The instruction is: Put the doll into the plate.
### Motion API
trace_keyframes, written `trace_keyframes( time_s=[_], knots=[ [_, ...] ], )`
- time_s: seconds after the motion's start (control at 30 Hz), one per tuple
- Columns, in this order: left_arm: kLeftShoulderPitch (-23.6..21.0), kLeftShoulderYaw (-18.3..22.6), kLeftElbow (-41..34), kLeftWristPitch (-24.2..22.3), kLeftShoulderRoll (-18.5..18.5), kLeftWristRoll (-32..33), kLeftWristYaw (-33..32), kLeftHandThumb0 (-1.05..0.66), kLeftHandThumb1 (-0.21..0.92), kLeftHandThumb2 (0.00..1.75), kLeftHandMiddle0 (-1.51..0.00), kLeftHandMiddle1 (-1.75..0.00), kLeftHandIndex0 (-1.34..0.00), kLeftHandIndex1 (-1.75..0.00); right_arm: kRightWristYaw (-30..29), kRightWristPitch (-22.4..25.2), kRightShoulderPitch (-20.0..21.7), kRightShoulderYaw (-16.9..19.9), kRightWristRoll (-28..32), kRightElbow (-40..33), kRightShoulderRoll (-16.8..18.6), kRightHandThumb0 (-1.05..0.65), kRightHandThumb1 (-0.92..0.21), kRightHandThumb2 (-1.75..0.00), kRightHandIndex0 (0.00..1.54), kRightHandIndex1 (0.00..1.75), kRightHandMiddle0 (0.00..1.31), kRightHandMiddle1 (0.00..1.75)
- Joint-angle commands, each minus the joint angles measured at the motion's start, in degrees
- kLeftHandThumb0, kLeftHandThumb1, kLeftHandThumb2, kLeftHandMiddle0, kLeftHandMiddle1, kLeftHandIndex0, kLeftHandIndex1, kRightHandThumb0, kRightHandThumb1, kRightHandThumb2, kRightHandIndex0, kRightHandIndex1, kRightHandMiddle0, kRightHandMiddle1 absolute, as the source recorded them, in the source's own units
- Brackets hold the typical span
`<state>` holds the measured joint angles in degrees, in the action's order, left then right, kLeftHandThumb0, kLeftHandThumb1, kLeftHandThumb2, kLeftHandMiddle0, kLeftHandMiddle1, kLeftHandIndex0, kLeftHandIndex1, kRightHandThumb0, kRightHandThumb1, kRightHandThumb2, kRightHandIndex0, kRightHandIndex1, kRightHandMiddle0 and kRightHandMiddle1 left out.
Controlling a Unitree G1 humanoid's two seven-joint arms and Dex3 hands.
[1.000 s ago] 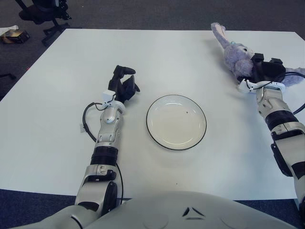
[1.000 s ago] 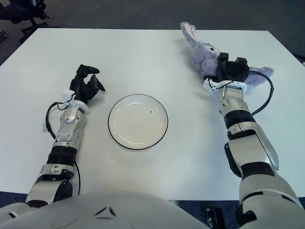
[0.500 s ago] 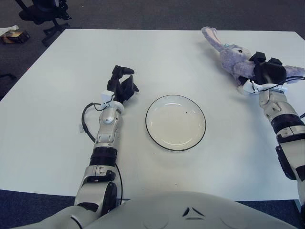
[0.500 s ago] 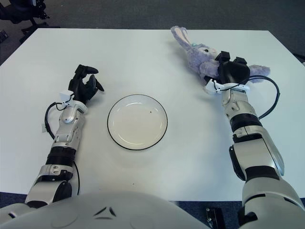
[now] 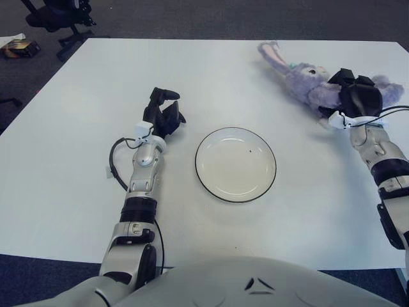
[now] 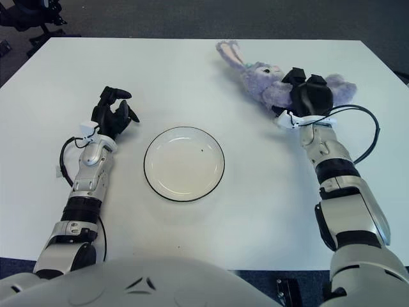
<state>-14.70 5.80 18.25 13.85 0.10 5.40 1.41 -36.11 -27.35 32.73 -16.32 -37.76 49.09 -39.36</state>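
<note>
Two risks stand out. One is the grip: the right hand (image 6: 308,96) has its dark fingers clamped over the middle of the doll (image 6: 265,82), a soft purple plush rabbit, and soft stuffing can squeeze thin and slide out once the arm swings toward the plate (image 6: 184,164). The other is the overhang: the doll's head and long ears stick out well to the left of the hand, and its rear end juts out on the right, so a low carry could drag an ear across the worktop (image 6: 192,64) and twist the doll in the grasp, or the ears could end up draped over the plate's rim instead of inside it.

The doll is at the far right of the worktop, well apart from the plate, which sits empty near the middle. Whether the doll is lifted or touching the surface cannot be told with certainty. The right hand lies across the doll's body, gripping it from above, head on the side nearer the plate.

The left hand (image 5: 164,113) shows just to the left of the plate, its fingers loosely curled and holding nothing.
</note>
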Motion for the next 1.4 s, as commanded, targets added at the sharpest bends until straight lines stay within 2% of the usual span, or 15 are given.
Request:
trace_keyframes(
  time_s=[0.0, 0.33, 0.43, 0.53, 0.83, 0.97, 1.03, 1.1, 1.33, 1.37],
  knots=[
    [3.28, 0.00, 2.89, 0.10, -0.82, -0.34, -0.55, -0.36, 0.80, 0.67, -0.85, -1.75, -0.28, -1.75, -1.67, -3.49, -2.00, -0.57, -1.10, -1.64, 0.16, 0.00, -0.37, -1.26, 0.54, 1.75, 0.37, 1.75],
    [3.06, -0.06, 3.30, 0.26, -0.76, -0.40, -0.73, -0.36, 0.80, 0.67, -0.85, -1.75, -0.28, -1.75, -3.58, -5.63, -2.37, 0.19, -2.05, -2.58, 0.21, 0.00, -0.37, -1.26, 0.54, 1.75, 0.37, 1.75],
    [2.74, -0.06, 3.94, 0.43, -0.75, -0.67, -1.00, -0.36, 0.80, 0.68, -0.85, -1.75, -0.28, -1.75, -8.12, -10.42, -2.75, 0.64, -2.57, -5.09, 0.44, 0.00, -0.37, -1.26, 0.54, 1.75, 0.37, 1.75],
    [2.45, -0.03, 4.43, 0.54, -0.71, -0.80, -1.15, -0.36, 0.80, 0.68, -0.85, -1.75, -0.28, -1.75, -10.10, -11.99, -3.01, 0.87, -3.18, -6.93, 0.66, 0.00, -0.37, -1.26, 0.54, 1.75, 0.37, 1.75],
    [2.20, -0.09, 4.93, 0.78, -0.60, -0.81, -1.31, -0.36, 0.79, 0.69, -0.85, -1.75, -0.28, -1.75, -10.88, -12.68, -3.53, 1.60, -4.19, -8.88, 1.01, 0.00, -0.37, -1.26, 0.54, 1.75, 0.37, 1.75],
    [1.53, 0.01, 6.17, 0.90, -0.32, -0.89, -1.27, -0.36, 0.79, 0.69, -0.85, -1.75, -0.28, -1.75, -9.88, -12.50, -3.90, 2.59, -3.67, -12.91, 1.61, 0.00, -0.39, -1.25, 0.53, 1.75, 0.36, 1.75],
    [1.42, 0.03, 6.42, 1.01, -0.32, -0.92, -1.28, -0.36, 0.79, 0.69, -0.85, -1.75, -0.29, -1.75, -9.64, -12.53, -3.93, 2.94, -3.65, -13.60, 1.80, 0.24, -0.47, -1.12, 0.48, 1.75, 0.47, 1.75],
    [1.34, 0.03, 6.65, 1.13, -0.31, -0.96, -1.30, -0.36, 0.79, 0.69, -0.85, -1.75, -0.29, -1.75, -9.38, -12.43, -3.90, 3.31, -3.65, -14.66, 2.00, 0.32, -0.51, -1.07, 0.46, 1.75, 0.51, 1.75],
    [1.20, 0.08, 7.01, 1.40, -0.32, -1.01, -1.29, -0.37, 0.78, 0.70, -0.85, -1.75, -0.29, -1.75, -8.65, -12.19, -4.30, 4.13, -3.83, -15.65, 2.33, 0.40, -0.54, -1.03, 0.44, 1.75, 0.55, 1.75],
    [0.94, 0.08, 7.47, 1.40, -0.27, -1.10, -1.33, -0.37, 0.78, 0.70, -0.85, -1.75, -0.29, -1.75, -8.47, -11.63, -3.91, 4.50, -4.14, -17.72, 2.50, 0.40, -0.54, -1.02, 0.44, 1.75, 0.55, 1.75]
  ],
)
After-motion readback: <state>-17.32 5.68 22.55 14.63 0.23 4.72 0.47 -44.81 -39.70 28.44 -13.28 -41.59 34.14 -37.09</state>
